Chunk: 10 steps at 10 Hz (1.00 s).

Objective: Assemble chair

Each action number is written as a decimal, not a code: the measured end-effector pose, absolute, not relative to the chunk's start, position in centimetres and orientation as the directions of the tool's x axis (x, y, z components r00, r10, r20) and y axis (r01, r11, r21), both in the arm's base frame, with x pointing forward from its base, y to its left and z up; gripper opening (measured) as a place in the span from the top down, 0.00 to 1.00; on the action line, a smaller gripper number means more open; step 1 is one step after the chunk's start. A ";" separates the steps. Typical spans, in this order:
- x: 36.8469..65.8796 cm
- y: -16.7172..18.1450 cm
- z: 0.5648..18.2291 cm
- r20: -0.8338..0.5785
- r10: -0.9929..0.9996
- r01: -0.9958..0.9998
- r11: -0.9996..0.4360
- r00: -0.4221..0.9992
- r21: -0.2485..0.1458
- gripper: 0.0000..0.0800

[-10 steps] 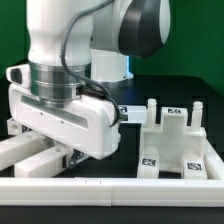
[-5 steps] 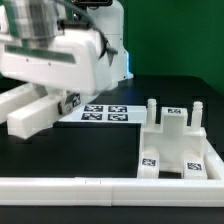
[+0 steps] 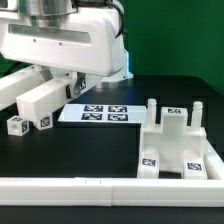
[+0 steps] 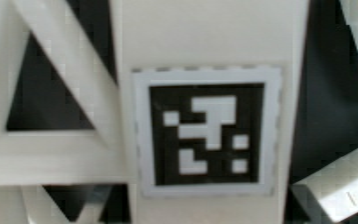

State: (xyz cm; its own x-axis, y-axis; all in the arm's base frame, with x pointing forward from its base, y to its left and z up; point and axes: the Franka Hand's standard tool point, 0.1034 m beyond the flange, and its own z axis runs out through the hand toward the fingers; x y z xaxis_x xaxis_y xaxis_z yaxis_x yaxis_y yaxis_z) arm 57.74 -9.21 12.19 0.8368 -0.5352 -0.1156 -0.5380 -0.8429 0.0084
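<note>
Over on the exterior view's left, the gripper (image 3: 66, 84) hangs low with the braced frame (image 3: 42, 100) slung beneath it, its posts tilted down and their plain ends well above the black table. The fingers are hidden, but the frame hangs off that hand, so it reads as clamped. The wrist view agrees: a tagged bar (image 4: 202, 130) fills the lens. In the centre, the marker board (image 3: 100, 113) lies flat. On the right, the seat assembly (image 3: 180, 145) waits, posts up, behind the rail (image 3: 100, 186). The danger: a tilted, off-centre hold could let the frame swing or slip, clip those posts and jam the joint.
</note>
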 end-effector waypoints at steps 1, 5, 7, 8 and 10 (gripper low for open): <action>57.9 -8.6 13.0 -0.116 -0.484 -0.486 -0.874 0.867 0.010 0.65; 59.1 0.6 15.3 -0.038 -0.387 -0.386 -0.922 0.921 0.044 0.64; 59.0 0.8 15.1 -0.044 -0.404 -0.403 -0.915 0.914 0.034 0.64; 59.0 0.9 15.1 -0.044 -0.403 -0.401 -0.915 0.914 0.034 0.64; 59.2 3.5 15.6 0.043 -0.380 -0.381 -0.923 0.924 0.045 0.64</action>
